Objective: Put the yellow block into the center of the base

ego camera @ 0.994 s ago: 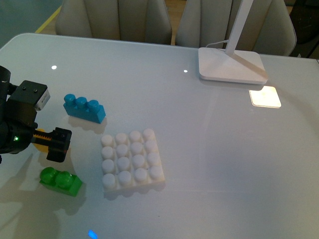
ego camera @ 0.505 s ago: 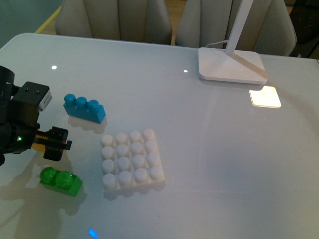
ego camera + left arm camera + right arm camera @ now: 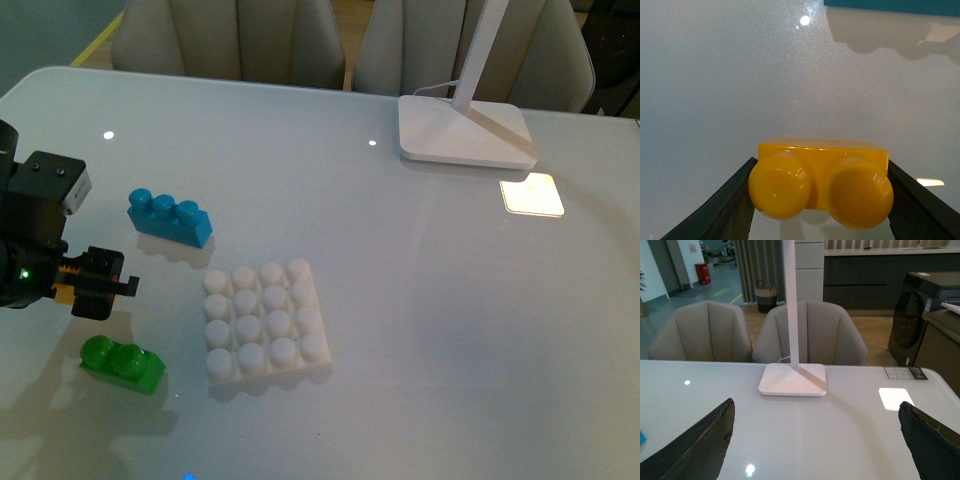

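Observation:
The yellow block (image 3: 822, 185), studs facing the camera, is clamped at both ends by my left gripper (image 3: 820, 205) above the white table. In the front view that left gripper (image 3: 98, 284) hangs at the far left, between the blue brick (image 3: 168, 217) and the green brick (image 3: 122, 363), well left of the base (image 3: 265, 320). The base is a white square plate with a grid of round studs and nothing on it. My right gripper (image 3: 815, 440) is open over bare tabletop, nothing between its fingers; it does not show in the front view.
A white lamp foot (image 3: 462, 130) with its slanted stem stands at the back right, also seen as the lamp foot (image 3: 793, 379) ahead of the right gripper. A bright light patch (image 3: 532, 194) lies beside it. Beige chairs (image 3: 230, 35) line the table's far edge.
My left gripper, now shut on the yellow block, has drifted a little to the left, away from the base. The bricks and base have not moved.

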